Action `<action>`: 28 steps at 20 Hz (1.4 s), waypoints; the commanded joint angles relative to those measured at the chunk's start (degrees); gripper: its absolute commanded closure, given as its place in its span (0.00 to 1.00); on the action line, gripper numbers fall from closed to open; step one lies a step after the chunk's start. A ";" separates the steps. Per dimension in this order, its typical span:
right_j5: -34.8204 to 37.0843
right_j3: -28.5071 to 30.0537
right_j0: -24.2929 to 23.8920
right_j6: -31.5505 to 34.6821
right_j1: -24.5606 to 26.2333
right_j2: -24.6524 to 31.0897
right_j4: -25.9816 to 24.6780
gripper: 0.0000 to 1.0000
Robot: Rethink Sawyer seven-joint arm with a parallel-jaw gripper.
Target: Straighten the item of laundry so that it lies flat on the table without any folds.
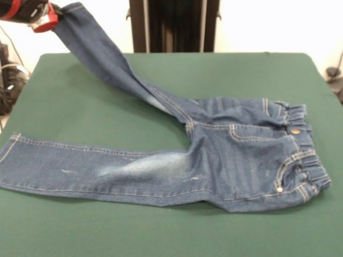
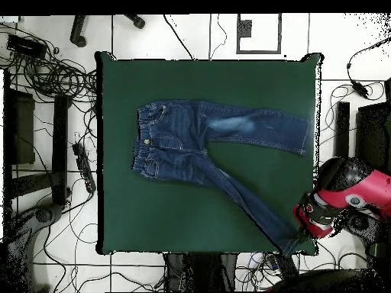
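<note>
Up at the top left corner of the front view, the tool point(image 1: 51, 16) shows as a red and black head with the hem of one jeans leg reaching into it. Its fingers are hidden behind the denim and the red casing, so how wide they stand cannot be told, though the cuff hangs from that spot, off the desk point(image 1: 80, 107). In the overhead view the same tool point(image 2: 305, 221) sits at the lower right corner of the green desk point(image 2: 153, 214), at the end of the red arm point(image 2: 359, 191), with the leg's end meeting it near the desk edge.

The jeans point(image 1: 236, 160) are small, blue denim, with a gathered elastic waistband and a brass button point(image 1: 295, 130). The waistband lies toward the right side of the front view, resting on the cloth. One leg lies flat along the near side, stretching left to the desk's edge, with a pale faded patch near the knee. The other leg runs diagonally from the crotch up to the raised tool, lifted clear of the cloth at its far end and pulled fairly taut. Some wrinkles and a fold show around the seat, where the raised leg joins.

Black cables and stands lie on the white tiled floor point(image 2: 191, 34) around the desk.
</note>
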 commanded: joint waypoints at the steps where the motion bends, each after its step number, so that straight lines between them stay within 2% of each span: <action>1: 0.72 1.94 0.99 3.74 5.33 2.05 4.52 1.00; 11: 4.63 0.40 1.58 2.95 6.06 0.45 4.97 1.00; 28: 8.62 -9.07 -0.72 2.34 12.77 -0.54 4.49 1.00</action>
